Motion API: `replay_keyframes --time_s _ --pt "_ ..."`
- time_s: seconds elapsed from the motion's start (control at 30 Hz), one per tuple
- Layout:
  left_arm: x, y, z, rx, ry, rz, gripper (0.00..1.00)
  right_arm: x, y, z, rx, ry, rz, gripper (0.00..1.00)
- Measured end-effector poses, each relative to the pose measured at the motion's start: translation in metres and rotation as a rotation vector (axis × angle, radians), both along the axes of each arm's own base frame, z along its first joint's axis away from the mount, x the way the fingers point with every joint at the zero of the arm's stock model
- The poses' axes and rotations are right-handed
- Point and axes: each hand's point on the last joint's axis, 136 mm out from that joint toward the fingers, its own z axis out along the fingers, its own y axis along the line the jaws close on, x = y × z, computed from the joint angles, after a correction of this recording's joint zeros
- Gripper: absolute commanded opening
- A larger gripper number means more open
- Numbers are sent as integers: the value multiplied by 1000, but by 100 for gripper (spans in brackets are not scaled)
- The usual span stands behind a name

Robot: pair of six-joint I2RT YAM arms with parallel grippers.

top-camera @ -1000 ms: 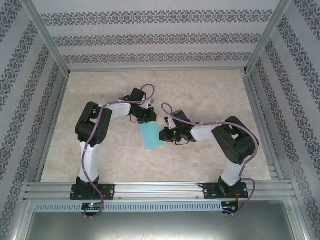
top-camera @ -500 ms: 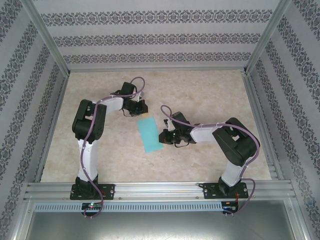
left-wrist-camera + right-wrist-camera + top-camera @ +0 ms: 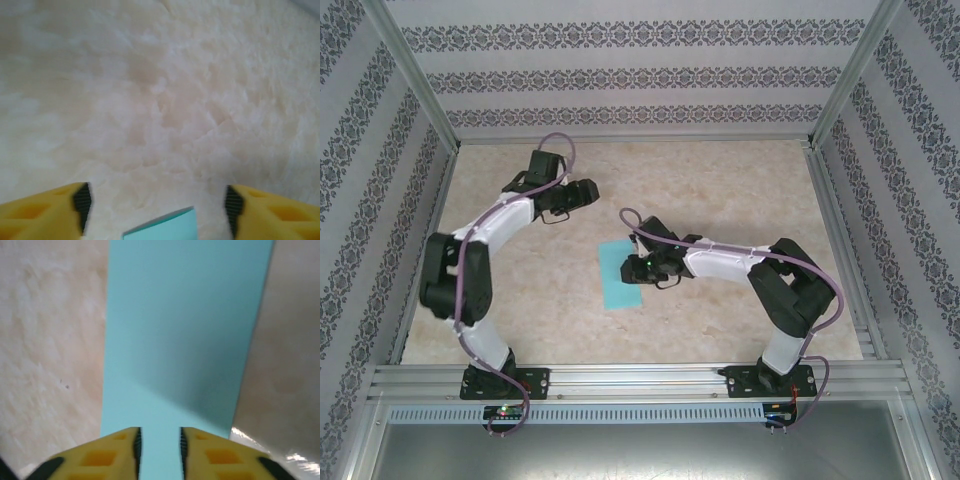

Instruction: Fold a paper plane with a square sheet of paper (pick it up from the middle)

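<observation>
Reaching in from its own side, the right gripper (image 3: 628,268) sits low over the near edge of the teal sheet of paper (image 3: 616,276). The sheet lies flat near the middle of the marbled table top (image 3: 740,190) and reads from overhead as an oblong rather than a square. The right wrist camera supplies what the overhead view cannot. Its yellow fingers (image 3: 117,455) are drawn close but not pressed together, and a slim gap between them shows teal. The paper (image 3: 185,330) runs away from them as a long plain strip, with a soft shadow across its nearer part. Whether the tips touch the sheet cannot be told. The left gripper (image 3: 586,191) hangs well apart from the sheet, toward the far side of the table, at the end of an arm stretched forward. Its own camera shows the jaws spread wide, one yellow finger (image 3: 45,215) at each lower corner, with nothing between them but pale marbling. One corner of the paper (image 3: 162,227) pokes in at the bottom edge. From above, a purple cable (image 3: 552,150) loops over each arm, and the right arm's wrist covers part of the sheet's edge. Panels of patterned wallpaper (image 3: 620,75) close in the table on three sides, held in an aluminium frame (image 3: 620,378). A small green light (image 3: 505,408) glows on the right gripper.
</observation>
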Motion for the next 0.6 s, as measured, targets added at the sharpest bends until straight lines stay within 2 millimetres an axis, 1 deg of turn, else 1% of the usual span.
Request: replay_keyframes --time_s 0.07,0.13,0.2,0.27,0.37,0.43,0.53,0.6 --pt "-15 19 5 15 -2 64 95 10 6 11 -19 -48 6 39" --pt "-32 40 2 31 18 129 100 20 9 14 -40 -80 5 43" --pt "-50 55 -7 49 50 175 100 29 11 12 -64 -92 -2 44" --pt "-68 66 -17 66 81 203 100 37 13 5 -96 -94 -13 45" --pt "-92 71 -24 75 113 210 100 48 16 -5 -135 -97 -30 45" --pt "-101 71 -25 75 115 210 100 55 18 -10 -151 -99 -42 45" --pt "-109 70 -21 61 117 211 100 66 17 -18 -170 -96 -67 44" --pt "-112 66 -20 34 121 198 100 73 17 -23 -175 -89 -88 43"
